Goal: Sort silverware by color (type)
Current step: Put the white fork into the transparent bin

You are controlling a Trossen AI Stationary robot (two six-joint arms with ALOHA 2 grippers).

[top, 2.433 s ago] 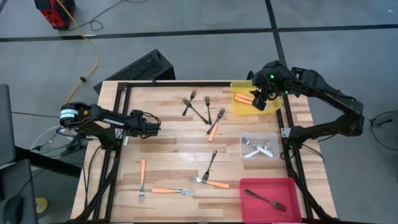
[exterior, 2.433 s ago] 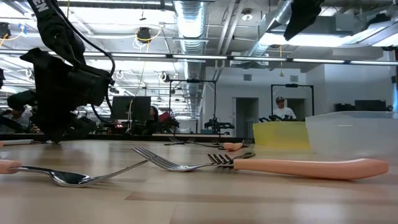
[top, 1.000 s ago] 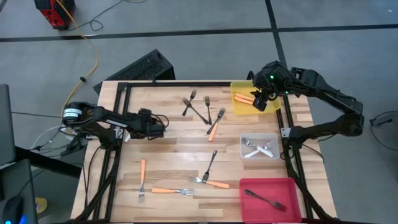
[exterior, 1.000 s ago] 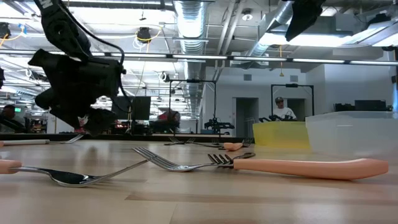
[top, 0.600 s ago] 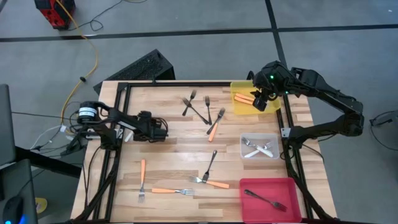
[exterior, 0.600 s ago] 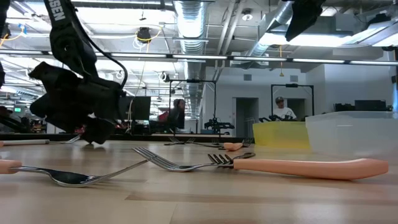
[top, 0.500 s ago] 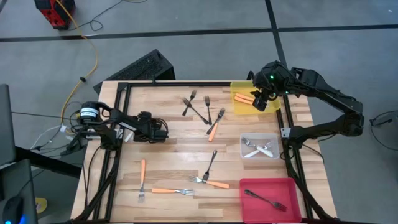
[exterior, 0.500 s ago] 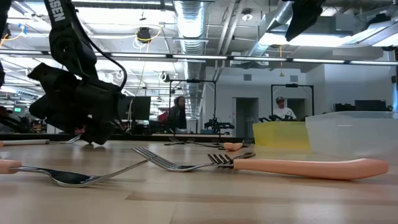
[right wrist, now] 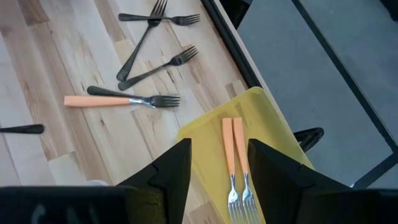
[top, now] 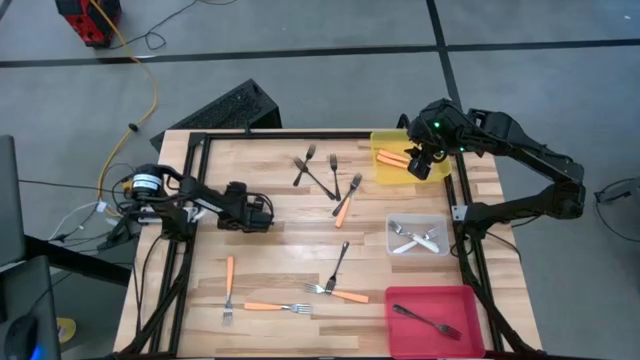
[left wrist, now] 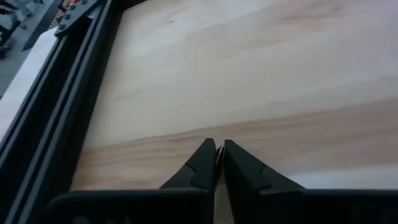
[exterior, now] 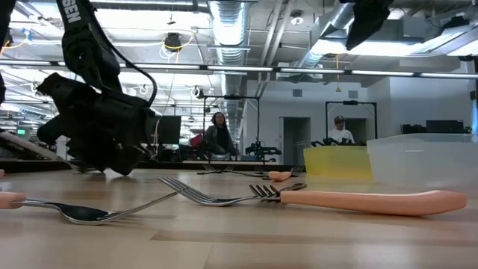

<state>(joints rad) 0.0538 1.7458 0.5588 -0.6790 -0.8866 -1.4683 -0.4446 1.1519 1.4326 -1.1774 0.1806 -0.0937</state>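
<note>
Several forks lie flat on the wooden table point(top: 280, 240). Dark forks point(top: 318, 172) and an orange-handled fork point(top: 346, 206) lie at the far middle. More orange-handled forks point(top: 275, 307) and a dark fork point(top: 338, 264) lie near the front. My left gripper point(top: 265, 212) is shut low at the table's left middle, its fingertips point(left wrist: 208, 155) over bare wood with no fork between them. My right gripper point(right wrist: 217, 177) hangs open above the yellow bin point(top: 388, 172), where two orange-handled forks point(right wrist: 235, 162) lie. My left gripper slants down with its shut tips at the bare wood point(left wrist: 217, 134). I cannot tell whether they touch it.
A clear bin point(top: 417, 238) with pale forks and a red bin point(top: 435, 315) with one dark fork stand along the right edge. A black frame point(top: 190, 180) borders the table. People show in the room beyond the table in the low view.
My left gripper has stayed low at the tabletop and has gone a little toward the table's right and near edges. The forks and my right arm have kept still.
</note>
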